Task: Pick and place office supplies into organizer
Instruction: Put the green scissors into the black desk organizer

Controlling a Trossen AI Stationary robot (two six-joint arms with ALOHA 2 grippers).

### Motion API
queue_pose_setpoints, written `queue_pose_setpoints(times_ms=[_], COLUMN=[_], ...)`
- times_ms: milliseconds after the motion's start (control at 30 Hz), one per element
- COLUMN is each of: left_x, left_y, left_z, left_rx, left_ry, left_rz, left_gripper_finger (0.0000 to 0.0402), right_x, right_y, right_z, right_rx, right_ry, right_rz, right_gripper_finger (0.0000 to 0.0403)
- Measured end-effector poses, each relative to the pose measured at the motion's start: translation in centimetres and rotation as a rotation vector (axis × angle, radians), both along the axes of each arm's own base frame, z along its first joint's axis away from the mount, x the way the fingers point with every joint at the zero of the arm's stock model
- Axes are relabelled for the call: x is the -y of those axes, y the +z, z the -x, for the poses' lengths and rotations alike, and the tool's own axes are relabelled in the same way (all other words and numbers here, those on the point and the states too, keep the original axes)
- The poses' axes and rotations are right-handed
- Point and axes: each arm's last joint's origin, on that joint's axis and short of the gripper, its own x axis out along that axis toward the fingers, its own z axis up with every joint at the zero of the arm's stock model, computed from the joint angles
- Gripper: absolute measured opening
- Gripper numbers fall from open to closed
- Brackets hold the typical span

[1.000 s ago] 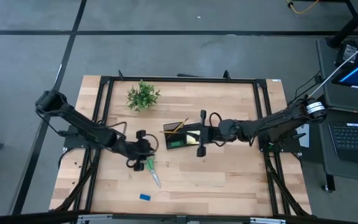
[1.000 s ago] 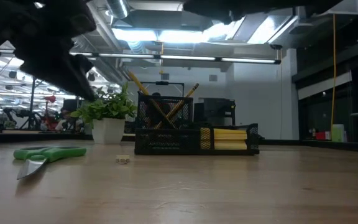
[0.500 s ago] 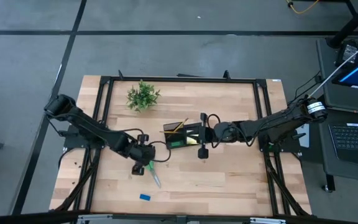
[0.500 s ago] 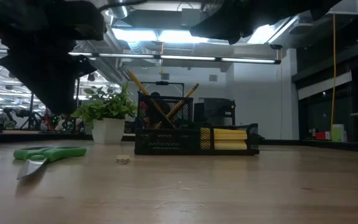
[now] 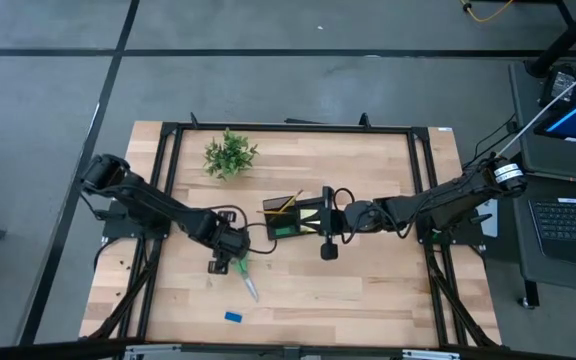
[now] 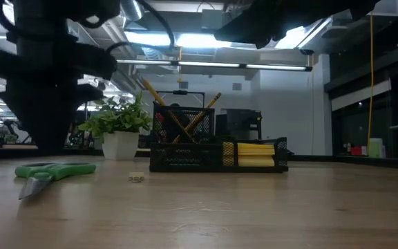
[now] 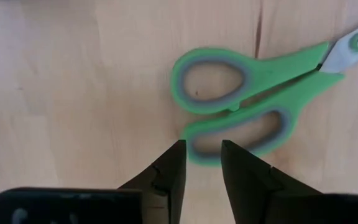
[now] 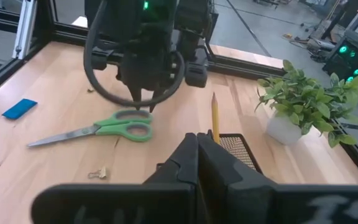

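Left jaws: we see the left gripper (image 7: 199,163) poised point-down over the scissors (image 7: 253,106), its dark tapered fingers a narrow gap apart, holding nothing, tips just above one handle loop.
Right jaws: the right gripper (image 8: 197,152) has its two flat dark fingers pressed together, empty, hanging above the organizer (image 5: 293,219).
Scissors: smooth green plastic handles with grey-lined oval loops and a bright metal blade; we find them flat on the table, near its front-left part, handles toward the organizer.
Organizer: a black wire-mesh tray near the table's middle; yellow pencils (image 6: 179,119) lean crossed in its tall cup, and a yellow sticky-note pad (image 6: 255,153) fills the low compartment beside it.
Table: pale wooden planks (image 5: 368,290) with visible seams, framed by black metal rails (image 5: 288,128).
Around: a small blue block (image 5: 233,317) lies near the front edge, beyond the blade tip; a leafy plant (image 5: 229,154) in a white pot stands toward the back left; a small clip (image 8: 97,172) rests on the wood near the scissors.
In the way: nothing lies between the left fingers and the handles.
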Motion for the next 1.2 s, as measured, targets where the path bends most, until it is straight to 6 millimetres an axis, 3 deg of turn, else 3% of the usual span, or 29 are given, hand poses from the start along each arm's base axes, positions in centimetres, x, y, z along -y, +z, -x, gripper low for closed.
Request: queue_pose_setpoints(times_ms=[433,867,1200], left_x=[0.2,0.2,0.1], left_y=[-2.2,-2.2,-2.1], left_z=[-0.5,-0.4,-0.4], left_rx=[-0.074,-0.088,-0.077], left_ry=[-0.015,0.004,-0.022], left_rz=[-0.023,0.010,-0.027], left_gripper_finger=[0.0094,0.0083,0.0012], right_x=[0.0,0.0,0.0], right_y=[0.0,-0.1,-0.1], right_z=[0.0,0.0,0.0], right_rx=[-0.005,-0.005,-0.005], right_ry=[0.000,0.000,0.000], right_rz=[0.002,0.002,0.002], right_gripper_finger=[0.0010,0.0010,0.0010])
